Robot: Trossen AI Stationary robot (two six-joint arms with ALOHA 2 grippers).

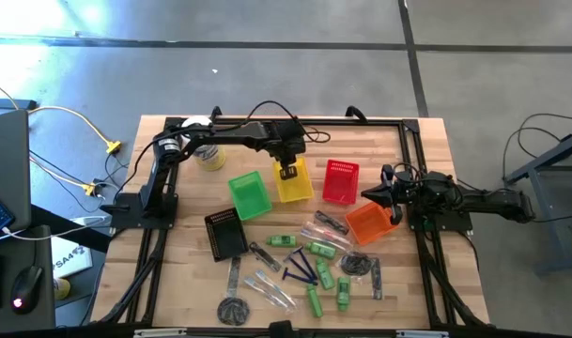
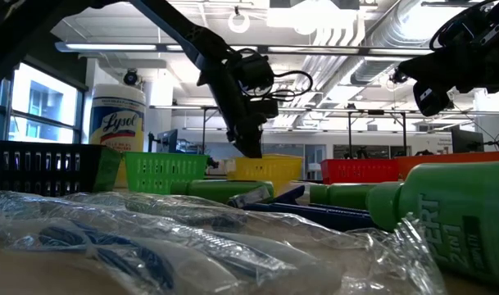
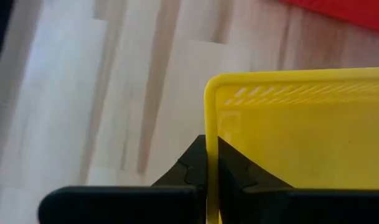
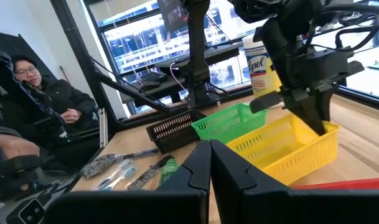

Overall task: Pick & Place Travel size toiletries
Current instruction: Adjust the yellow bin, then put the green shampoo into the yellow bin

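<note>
- We see a pale wooden table point(image 1: 182, 272) with a black frame, on a grey concrete floor; the room beyond has ceiling ducts and a seated person in a dark jacket point(image 4: 49, 106).
- One white canister with a yellow label point(image 2: 118, 123) stands at the table's far left.
- We count five small mesh baskets: black point(image 1: 226, 233), green point(image 1: 249, 194), yellow point(image 1: 295, 181), red point(image 1: 341, 181), orange point(image 1: 371, 222).
- The left gripper point(image 1: 287, 170) pinches the yellow basket's rim with narrow fingers.
- The right gripper point(image 1: 384, 194) hovers near the orange basket, fingers closed, holding nothing.
- The travel size toiletries point(image 1: 309, 268) lie loose on the near table: about six green bottles, the rest too tangled to count.
</note>
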